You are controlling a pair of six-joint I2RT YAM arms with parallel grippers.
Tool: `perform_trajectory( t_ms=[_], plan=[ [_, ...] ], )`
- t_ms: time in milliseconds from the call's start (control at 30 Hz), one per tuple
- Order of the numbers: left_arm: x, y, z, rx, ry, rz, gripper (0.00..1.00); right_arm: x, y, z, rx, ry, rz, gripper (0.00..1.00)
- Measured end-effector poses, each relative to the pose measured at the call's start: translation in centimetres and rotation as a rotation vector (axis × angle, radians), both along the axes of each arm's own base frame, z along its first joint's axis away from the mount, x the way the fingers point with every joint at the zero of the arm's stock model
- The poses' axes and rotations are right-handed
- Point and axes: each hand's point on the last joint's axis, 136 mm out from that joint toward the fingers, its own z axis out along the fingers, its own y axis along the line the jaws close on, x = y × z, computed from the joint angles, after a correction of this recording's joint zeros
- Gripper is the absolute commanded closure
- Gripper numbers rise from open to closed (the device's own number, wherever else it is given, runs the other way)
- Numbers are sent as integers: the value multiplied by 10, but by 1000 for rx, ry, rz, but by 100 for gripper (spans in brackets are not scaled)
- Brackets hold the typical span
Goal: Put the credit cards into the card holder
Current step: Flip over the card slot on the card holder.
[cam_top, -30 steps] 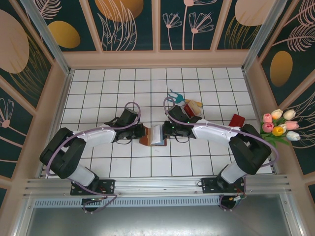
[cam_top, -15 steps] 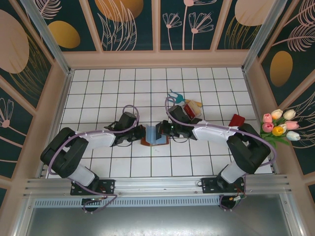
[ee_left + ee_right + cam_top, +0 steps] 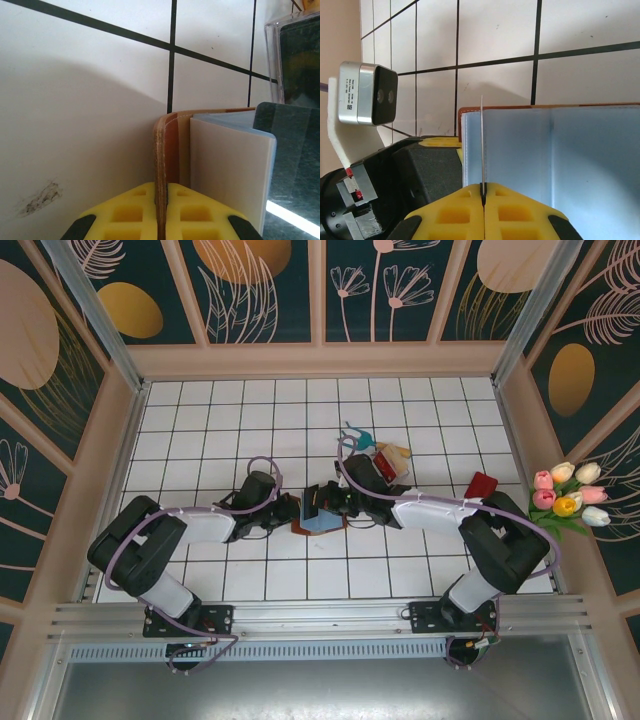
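Observation:
The card holder (image 3: 322, 525), a reddish-brown leather wallet, lies open at mid-table between the two grippers. My left gripper (image 3: 161, 192) is shut on its left leather flap (image 3: 165, 150) and holds that flap upright. The pale inner lining (image 3: 230, 170) faces right. My right gripper (image 3: 483, 187) is shut on a thin dark credit card (image 3: 482, 145), seen edge-on, standing against the wallet's pale blue inside (image 3: 545, 150). From above, the right gripper (image 3: 318, 504) hangs over the wallet and the left gripper (image 3: 287, 513) is at its left edge. A red credit card (image 3: 482, 485) lies far to the right.
A small clear plastic box (image 3: 388, 462) and a blue-headed garden fork (image 3: 355, 435) lie just behind the right arm. A bunch of tulips (image 3: 568, 498) sits at the right wall. Wooden walls ring the white tiled table (image 3: 220, 420).
The right gripper has moved left with its card, over the open wallet. The left gripper has moved slightly right, bringing the held flap up. Both have stayed shut.

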Motion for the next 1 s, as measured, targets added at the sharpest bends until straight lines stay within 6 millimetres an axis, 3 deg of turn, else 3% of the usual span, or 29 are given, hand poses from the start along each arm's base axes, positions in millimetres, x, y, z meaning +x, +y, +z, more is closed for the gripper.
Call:
perform_trajectory(
  t_ms=[67, 233, 300, 467, 667, 867, 933, 1000],
  plan=[
    [0, 0, 0, -1, -1, 3, 91, 1, -1, 0, -4, -4, -5, 93],
    [0, 7, -2, 25, -4, 25, 69, 0, -4, -8, -41, 6, -19, 93],
    [0, 11, -1, 43, -11, 34, 68, 0, -6, -15, -69, 19, -25, 93],
    [1, 18, 14, 51, -57, 55, 58, 0, -10, -27, -106, 37, -34, 93],
    [3, 24, 27, 50, -98, 82, 36, 2, -7, -26, -121, 37, -33, 93],
    [1, 22, 35, 24, -123, 70, 36, 2, -6, -26, -130, 40, -28, 93],
    [1, 18, 34, 11, -120, 51, 42, 2, -6, -26, -131, 39, -26, 92],
    [-1, 16, 29, 14, -111, 30, 57, 2, -5, -27, -134, 40, -25, 92]
  ],
)
